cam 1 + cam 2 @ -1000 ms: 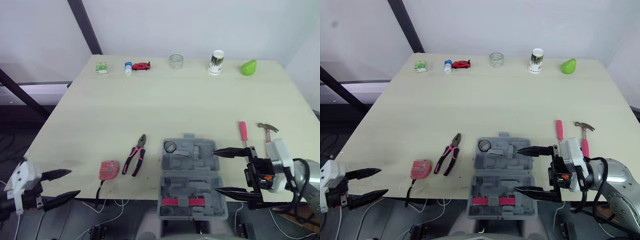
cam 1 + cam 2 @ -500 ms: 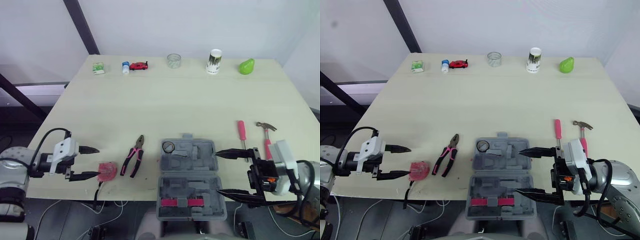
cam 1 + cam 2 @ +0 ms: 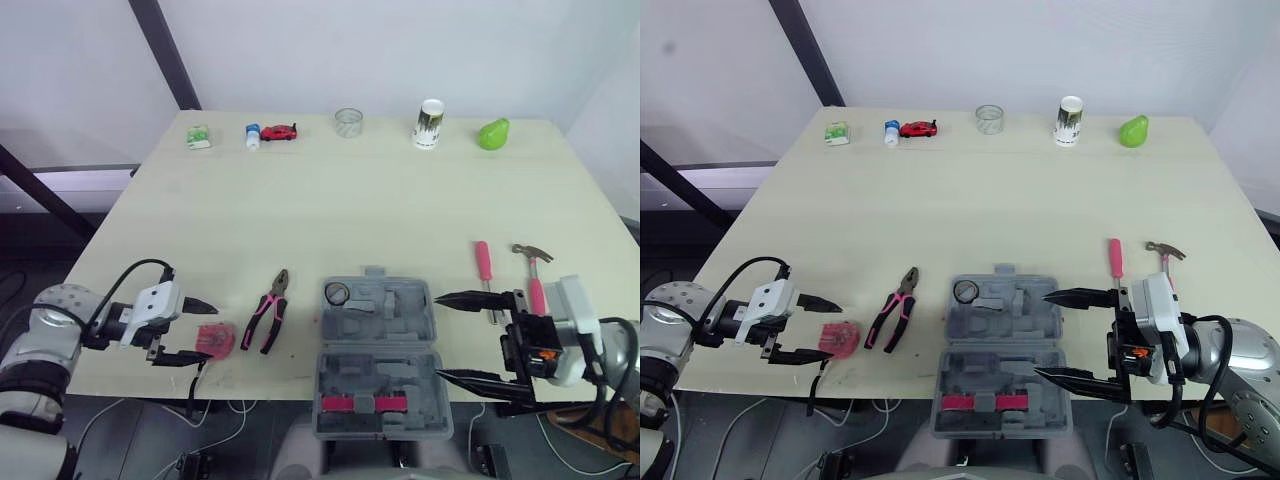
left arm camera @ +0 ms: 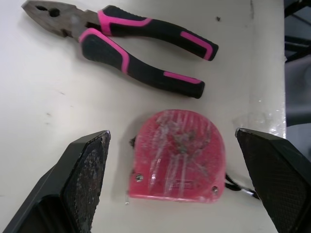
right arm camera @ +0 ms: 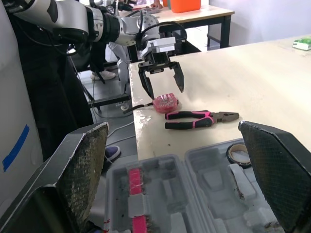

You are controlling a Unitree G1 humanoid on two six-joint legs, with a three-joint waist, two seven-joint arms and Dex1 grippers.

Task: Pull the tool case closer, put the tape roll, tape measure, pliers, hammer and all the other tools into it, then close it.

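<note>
Nearest, tool case (image 3: pixel 380 372): lies open at the 6 o'clock edge of the desk (image 3: pixel 330 210), both grey halves flat; the tape roll (image 3: pixel 339 293) sits in the far half's left corner.
Right tool (image 3: pixel 440 336): at 3 o'clock of the case, fingers spread wide and empty, tips pointing at the case's right rim.
Left tool (image 3: pixel 211 334): near the desk's 8 o'clock edge, spread wide, one finger on each side of the tape measure (image 4: pixel 177 155), touching neither side.
Tape measure: pink, flat on the desk between those fingertips.
Pliers (image 3: pixel 268 312): pink-and-black handles, between tape measure and case, nose toward 12 o'clock.
Screwdriver (image 3: pixel 484 265), hammer (image 3: pixel 536 285): side by side at 2 o'clock of the case, apart from it.
Far edge, 12 o'clock: green packet (image 3: pixel 201 136), small bottle (image 3: pixel 254 135), red toy car (image 3: pixel 283 131), clear glass (image 3: pixel 348 122), white cup (image 3: pixel 429 124), green pear shape (image 3: pixel 494 134), in a row.
</note>
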